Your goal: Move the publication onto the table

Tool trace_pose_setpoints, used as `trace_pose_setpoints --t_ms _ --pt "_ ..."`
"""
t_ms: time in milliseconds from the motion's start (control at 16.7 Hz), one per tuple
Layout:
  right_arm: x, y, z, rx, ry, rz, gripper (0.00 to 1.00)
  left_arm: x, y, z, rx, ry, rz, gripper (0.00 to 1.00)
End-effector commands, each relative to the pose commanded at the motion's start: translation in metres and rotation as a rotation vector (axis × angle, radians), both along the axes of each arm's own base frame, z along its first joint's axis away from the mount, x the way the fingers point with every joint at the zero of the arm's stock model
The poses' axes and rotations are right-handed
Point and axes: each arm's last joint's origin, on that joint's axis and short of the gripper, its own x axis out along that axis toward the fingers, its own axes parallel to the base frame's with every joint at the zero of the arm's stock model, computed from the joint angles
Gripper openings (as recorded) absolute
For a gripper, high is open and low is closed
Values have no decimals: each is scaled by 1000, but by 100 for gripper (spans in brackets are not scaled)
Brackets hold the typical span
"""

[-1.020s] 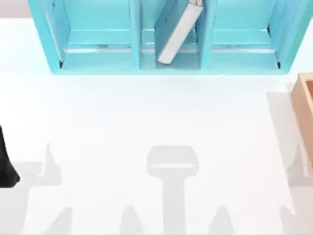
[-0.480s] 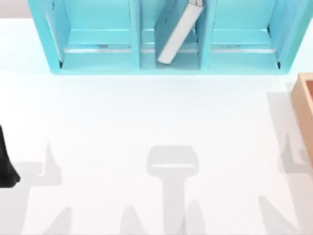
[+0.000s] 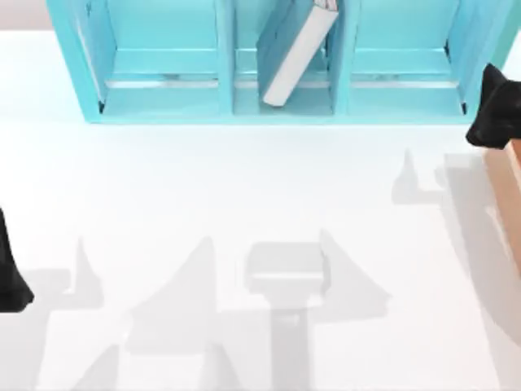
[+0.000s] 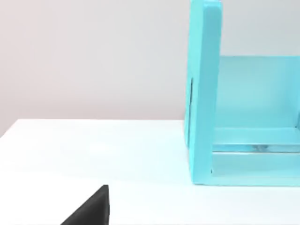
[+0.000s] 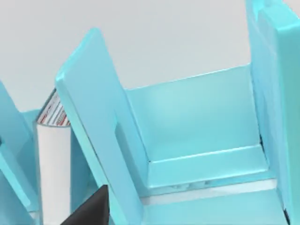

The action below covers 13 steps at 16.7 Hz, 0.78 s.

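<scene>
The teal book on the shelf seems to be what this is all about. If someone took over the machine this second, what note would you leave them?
Left arm: parked at the table's left edge, its pincer idle there.
Right arm: at the right edge beside the shelf unit, its pincer above the far end of the tan wooden box and holding nothing.
The publication: leaning tilted in the middle compartment of the shelf unit, untouched.
The table: bare white surface in front of the shelf.
Done: nothing of the move itself.
Left: reach the publication, grip it, draw it out, lay it on the table.
</scene>
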Motion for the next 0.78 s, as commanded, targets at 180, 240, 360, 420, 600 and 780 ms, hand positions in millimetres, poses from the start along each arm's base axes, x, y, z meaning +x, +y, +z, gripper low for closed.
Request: trace_pose_setpoints --t_ms 180,240,360,420,600,780 --pt "47 44 7 52 -69 7 100 0 0 0 0 0 0 100" --pt "61 60 8 71 -97 6 100 0 0 0 0 0 0 100" --pt "85 93 0 103 -139 -2 100 0 0 0 0 0 0 100" --pt "96 108 -8 114 -152 -9 100 0 0 0 0 0 0 100" --pt "119 149 -43 131 -160 -38 100 0 0 0 0 0 0 100" --pt "130 179 -84 132 -140 -70 100 0 0 0 0 0 0 100"
